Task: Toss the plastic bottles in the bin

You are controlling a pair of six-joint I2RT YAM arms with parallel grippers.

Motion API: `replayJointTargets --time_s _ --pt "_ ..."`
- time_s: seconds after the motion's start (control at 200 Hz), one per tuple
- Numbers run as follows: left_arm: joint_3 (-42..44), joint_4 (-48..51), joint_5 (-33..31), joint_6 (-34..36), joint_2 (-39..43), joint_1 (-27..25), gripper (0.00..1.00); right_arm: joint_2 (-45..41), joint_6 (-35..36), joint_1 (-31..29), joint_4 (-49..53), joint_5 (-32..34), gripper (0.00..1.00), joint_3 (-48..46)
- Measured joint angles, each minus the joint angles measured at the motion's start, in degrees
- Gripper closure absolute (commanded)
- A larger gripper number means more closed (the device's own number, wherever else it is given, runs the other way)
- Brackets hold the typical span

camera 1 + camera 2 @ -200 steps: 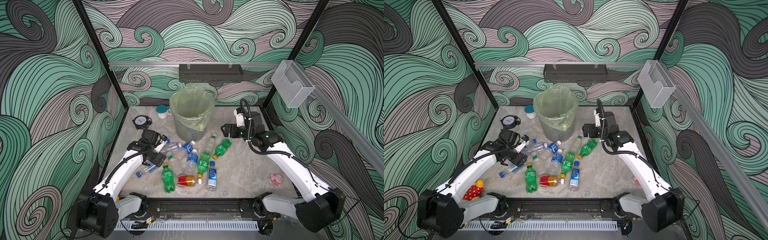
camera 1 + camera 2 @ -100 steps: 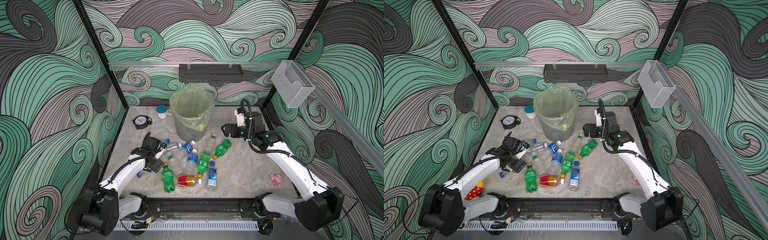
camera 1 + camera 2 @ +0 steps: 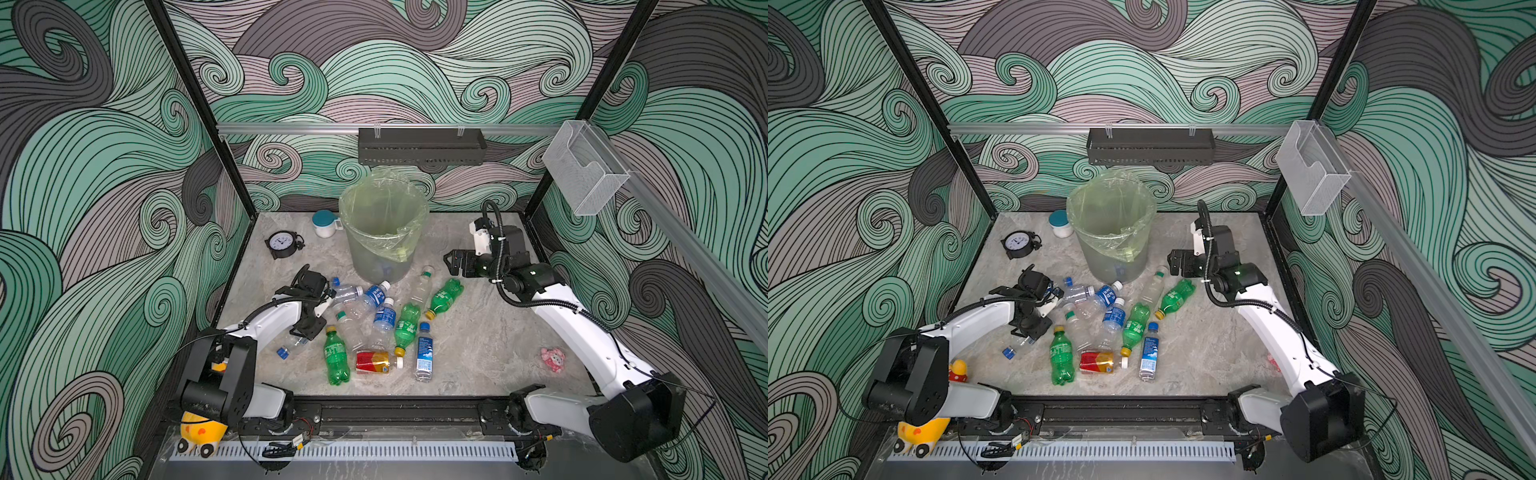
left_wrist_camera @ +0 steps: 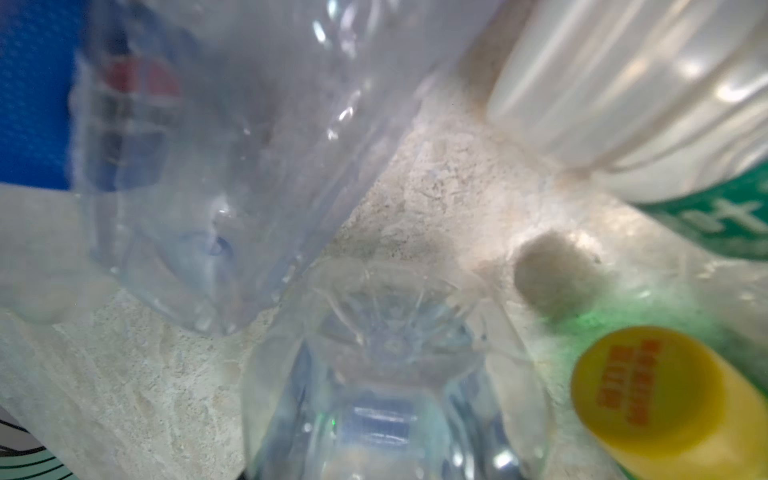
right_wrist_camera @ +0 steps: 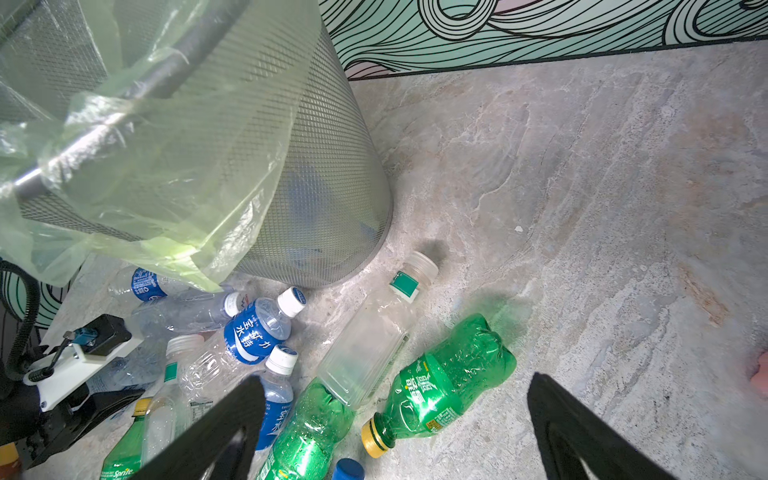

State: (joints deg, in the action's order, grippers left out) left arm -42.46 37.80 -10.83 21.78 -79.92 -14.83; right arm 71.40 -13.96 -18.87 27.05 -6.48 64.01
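My left gripper (image 3: 306,332) down on clear blue-capped bottle (image 3: 293,345); fingertips hidden, cannot tell if gripping. My right gripper (image 5: 395,380) spread wide, empty, above green bottle (image 5: 444,395). Other plastic bottles (image 3: 384,318) lie scattered on table (image 3: 478,332). Beyond them, bin (image 3: 365,253) upright, lined with yellow-green bag (image 3: 401,245); dim blue shapes (image 5: 307,199) low inside.

Plastic bottles (image 3: 1114,316) lie scattered at the middle of the surface (image 3: 1204,345), before a bag-lined bin (image 3: 1113,245) near its back edge. Left claw (image 3: 1026,330) sits over a clear blue-capped bottle (image 3: 1015,347); right claw (image 3: 1174,262) hovers beside the bin.
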Motion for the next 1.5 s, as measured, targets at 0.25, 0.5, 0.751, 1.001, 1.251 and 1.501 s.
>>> replayJointTargets --time_s 0.25,0.5,0.751,1.001,1.251,1.501 --pt "-0.6 0.7 0.2 0.0 4.8 0.0 0.56 0.0 0.0 0.2 0.0 0.0 0.01 -0.2" --pt "-0.6 0.5 0.4 -0.1 17.4 0.0 0.58 0.3 -0.4 0.2 0.0 0.1 0.02 -0.7" --pt "-2.0 0.2 2.4 -5.4 24.3 0.0 0.65 1.0 -1.3 0.3 0.2 0.2 0.02 -1.0" --pt "-2.8 -2.7 5.4 -15.9 25.0 0.0 0.66 1.0 -2.2 0.3 0.1 0.3 0.02 -2.8" --pt "-13.2 -5.5 6.2 -19.7 21.4 0.0 0.66 1.0 -2.8 0.3 0.1 0.5 0.02 -4.7" --pt "-52.5 -7.0 13.3 -19.6 -0.3 0.0 0.48 0.9 -3.5 0.3 -0.4 0.5 0.01 -6.1"
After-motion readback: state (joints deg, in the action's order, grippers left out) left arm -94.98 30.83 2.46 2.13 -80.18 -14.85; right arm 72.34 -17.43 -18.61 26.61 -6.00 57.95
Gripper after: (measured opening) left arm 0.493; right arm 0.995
